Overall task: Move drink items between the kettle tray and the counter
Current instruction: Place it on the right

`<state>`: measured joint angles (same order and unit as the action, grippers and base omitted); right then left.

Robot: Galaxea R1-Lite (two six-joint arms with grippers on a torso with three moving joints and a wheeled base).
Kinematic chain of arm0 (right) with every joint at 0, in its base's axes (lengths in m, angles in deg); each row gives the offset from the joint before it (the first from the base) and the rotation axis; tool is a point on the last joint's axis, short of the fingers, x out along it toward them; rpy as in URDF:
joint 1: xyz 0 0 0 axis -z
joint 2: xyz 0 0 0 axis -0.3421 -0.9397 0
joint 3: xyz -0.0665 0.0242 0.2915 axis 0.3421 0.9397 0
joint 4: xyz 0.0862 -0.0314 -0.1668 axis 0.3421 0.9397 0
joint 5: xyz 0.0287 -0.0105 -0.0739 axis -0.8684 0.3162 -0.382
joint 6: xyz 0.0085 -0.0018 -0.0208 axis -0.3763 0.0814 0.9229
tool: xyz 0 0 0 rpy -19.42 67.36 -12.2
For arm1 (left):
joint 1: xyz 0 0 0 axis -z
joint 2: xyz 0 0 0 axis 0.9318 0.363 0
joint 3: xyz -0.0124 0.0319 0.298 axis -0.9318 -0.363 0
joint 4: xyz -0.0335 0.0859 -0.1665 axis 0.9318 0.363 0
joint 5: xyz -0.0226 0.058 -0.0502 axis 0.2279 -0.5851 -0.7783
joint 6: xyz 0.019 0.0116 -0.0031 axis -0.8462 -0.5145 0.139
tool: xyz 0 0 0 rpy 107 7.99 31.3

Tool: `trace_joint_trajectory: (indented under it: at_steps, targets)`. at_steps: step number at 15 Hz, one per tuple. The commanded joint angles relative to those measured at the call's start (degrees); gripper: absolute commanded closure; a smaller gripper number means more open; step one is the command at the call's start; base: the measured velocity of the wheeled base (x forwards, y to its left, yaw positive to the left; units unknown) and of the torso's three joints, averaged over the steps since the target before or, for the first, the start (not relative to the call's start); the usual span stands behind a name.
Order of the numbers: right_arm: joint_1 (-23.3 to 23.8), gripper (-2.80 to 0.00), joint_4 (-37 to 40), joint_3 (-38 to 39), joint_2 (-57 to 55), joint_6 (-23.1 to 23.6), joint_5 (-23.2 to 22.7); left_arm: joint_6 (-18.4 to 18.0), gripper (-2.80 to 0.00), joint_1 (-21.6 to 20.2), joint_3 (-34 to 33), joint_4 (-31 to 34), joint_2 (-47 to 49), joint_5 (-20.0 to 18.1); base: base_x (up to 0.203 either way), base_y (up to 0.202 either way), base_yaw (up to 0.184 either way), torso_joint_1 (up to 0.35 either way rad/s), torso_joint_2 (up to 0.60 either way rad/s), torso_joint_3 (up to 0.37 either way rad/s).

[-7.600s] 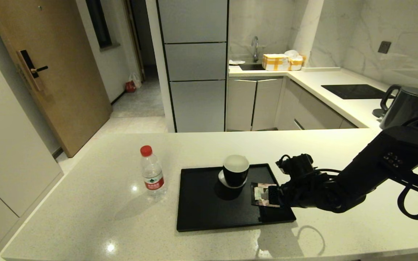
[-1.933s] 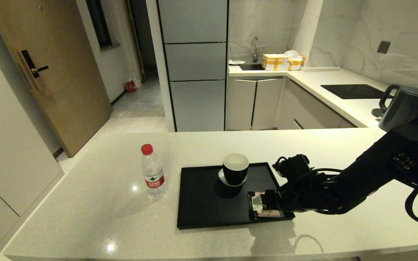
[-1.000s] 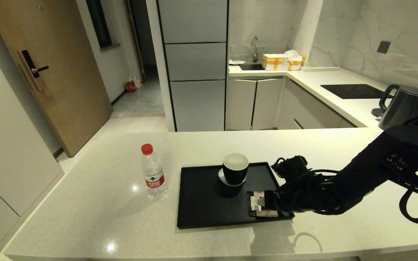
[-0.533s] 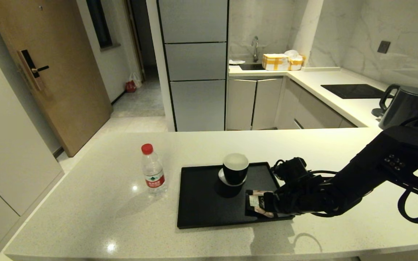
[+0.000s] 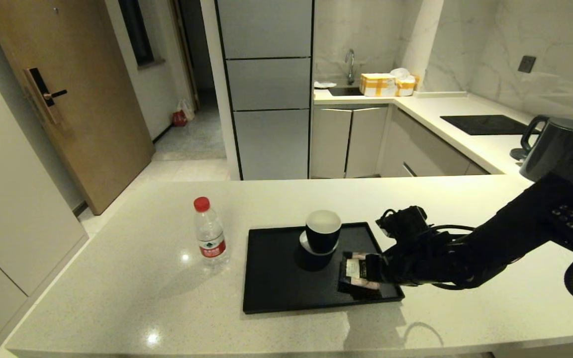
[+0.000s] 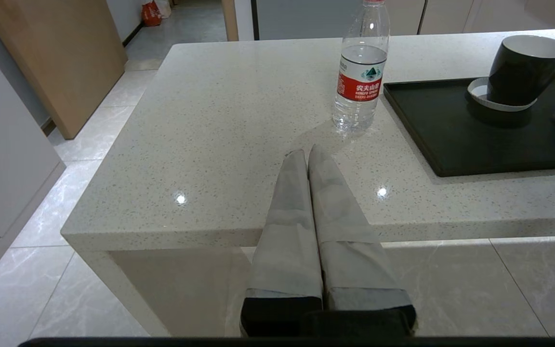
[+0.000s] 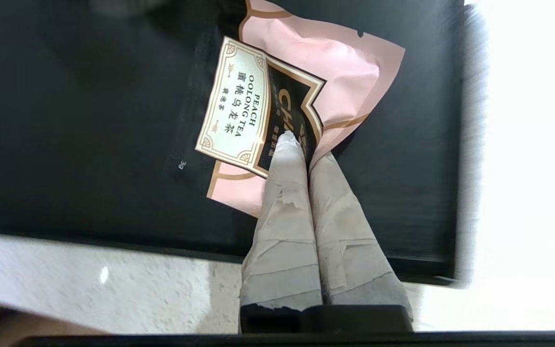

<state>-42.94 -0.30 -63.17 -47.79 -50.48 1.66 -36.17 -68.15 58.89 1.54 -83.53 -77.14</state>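
the right claw (image 7: pixel 301 149) is closed on one edge of the tea sachet (image 7: pixel 277 120), its two fingers pressed together with the sachet pinched between them. the sachet sits over the near right corner of the kettle tray (image 5: pixel 276 288); whether it is touching the tray floor cannot be told. the black cup (image 5: pixel 323 231) stands on a white saucer at the tray's far side. the water bottle (image 5: pixel 208 233) stands upright on the counter (image 5: pixel 132 293), just left of the tray. the left claw (image 6: pixel 309 154) hangs off the counter's near edge, fingers together and empty, pointing toward the bottle.
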Motion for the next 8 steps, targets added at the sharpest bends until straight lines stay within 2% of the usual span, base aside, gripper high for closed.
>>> trace_joint_trajectory:
  at_steps: [1, 5, 8]
  targets:
    - [1.69, 0.00, 2.26, -1.21, 6.27, -0.14, 3.64, -0.04, 0.00, -0.05, 0.00, 0.05, 0.07, 0.01, 0.000, 0.000, 0.000, 0.000, 0.00, 0.000]
    - [5.73, 0.00, 7.60, -1.45, 11.60, -1.38, 6.31, -0.04, 0.00, 0.04, 0.00, 0.05, 0.07, 0.01, 0.000, 0.000, 0.000, 0.000, 0.00, 0.000]
    - [11.36, 0.00, 12.17, 0.77, 13.10, -3.19, 9.01, -0.04, 0.00, -0.04, 0.00, 0.05, 0.07, 0.01, 0.000, 0.000, 0.000, 0.000, 0.00, 0.000]
